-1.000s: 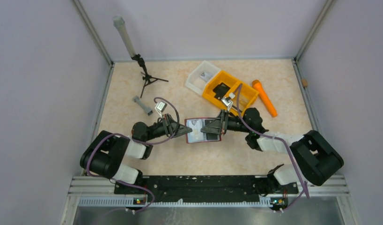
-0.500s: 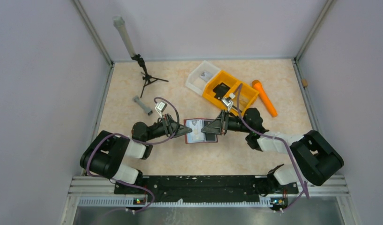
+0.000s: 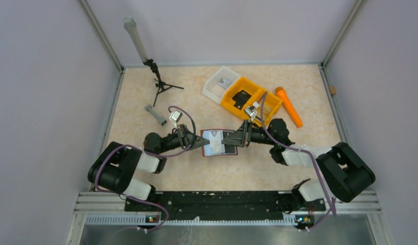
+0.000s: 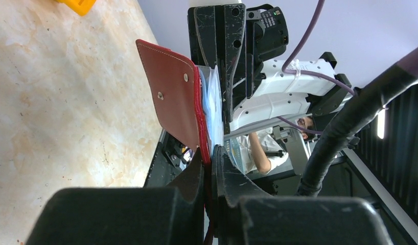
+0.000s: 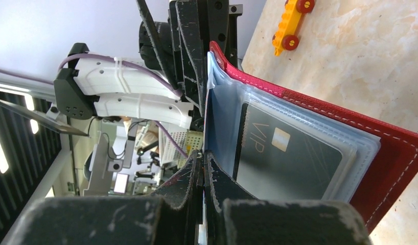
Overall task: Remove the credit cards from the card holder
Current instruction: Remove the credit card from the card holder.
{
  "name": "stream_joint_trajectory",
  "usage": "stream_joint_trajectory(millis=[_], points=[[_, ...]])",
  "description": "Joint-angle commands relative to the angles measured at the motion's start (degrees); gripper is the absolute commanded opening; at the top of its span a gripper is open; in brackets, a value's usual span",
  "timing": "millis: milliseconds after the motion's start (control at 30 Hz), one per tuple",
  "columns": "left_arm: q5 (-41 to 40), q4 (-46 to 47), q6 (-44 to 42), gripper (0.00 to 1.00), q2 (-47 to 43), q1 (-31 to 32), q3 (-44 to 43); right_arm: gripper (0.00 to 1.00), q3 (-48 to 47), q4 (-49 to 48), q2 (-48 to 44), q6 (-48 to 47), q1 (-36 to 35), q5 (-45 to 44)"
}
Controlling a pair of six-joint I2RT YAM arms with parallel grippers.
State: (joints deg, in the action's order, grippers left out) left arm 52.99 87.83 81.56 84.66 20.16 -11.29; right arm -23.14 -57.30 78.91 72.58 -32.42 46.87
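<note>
The dark red card holder (image 3: pixel 217 143) hangs open, held off the table between my two grippers. My left gripper (image 3: pixel 203 143) is shut on its left edge; in the left wrist view (image 4: pixel 211 159) the jaws pinch the red cover (image 4: pixel 172 97). My right gripper (image 3: pixel 229 142) is shut on a thin pale inner sleeve at the holder's right side, as the right wrist view (image 5: pixel 203 159) shows. A dark grey credit card (image 5: pixel 291 153) marked VIP sits inside a clear sleeve of the red holder (image 5: pixel 396 153). Whether a card lies between the right jaws cannot be told. The tan-yellow card is hidden.
An orange two-compartment tray (image 3: pixel 234 105) and a white tray (image 3: pixel 214 88) stand behind the holder. An orange tool (image 3: pixel 288 106) lies to their right. A small tripod (image 3: pixel 160 86) and a grey bolt (image 3: pixel 156 114) are at the back left. A yellow toy piece (image 5: pixel 291 23) lies on the table.
The card holder and both grippers have hardly moved. My left gripper has closed tighter; my right is still shut.
</note>
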Motion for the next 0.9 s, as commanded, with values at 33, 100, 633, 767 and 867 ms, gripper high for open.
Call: stream_joint_trajectory(millis=[33,100,633,767,867], points=[[0.29,4.95,-0.32,0.00,-0.67,-0.64,-0.07,0.00,0.93,-4.03,-2.45,-0.26,2.13,1.82],[0.31,4.89,-0.14,0.00,-1.17,-0.83,0.03,0.00,1.49,-3.44,-3.20,-0.88,3.14,2.42],[0.40,4.89,0.80,0.00,-2.32,-0.74,-1.14,0.15,-0.72,-1.72,-2.54,-1.76,2.07,2.62],[0.43,4.89,0.79,0.00,-2.14,-0.70,-1.28,0.19,-1.09,-1.40,-2.41,-1.90,1.84,2.43],[0.45,4.89,0.92,0.00,-1.97,-0.71,-1.53,0.21,-1.54,-1.15,-1.98,-2.08,1.51,2.39]])
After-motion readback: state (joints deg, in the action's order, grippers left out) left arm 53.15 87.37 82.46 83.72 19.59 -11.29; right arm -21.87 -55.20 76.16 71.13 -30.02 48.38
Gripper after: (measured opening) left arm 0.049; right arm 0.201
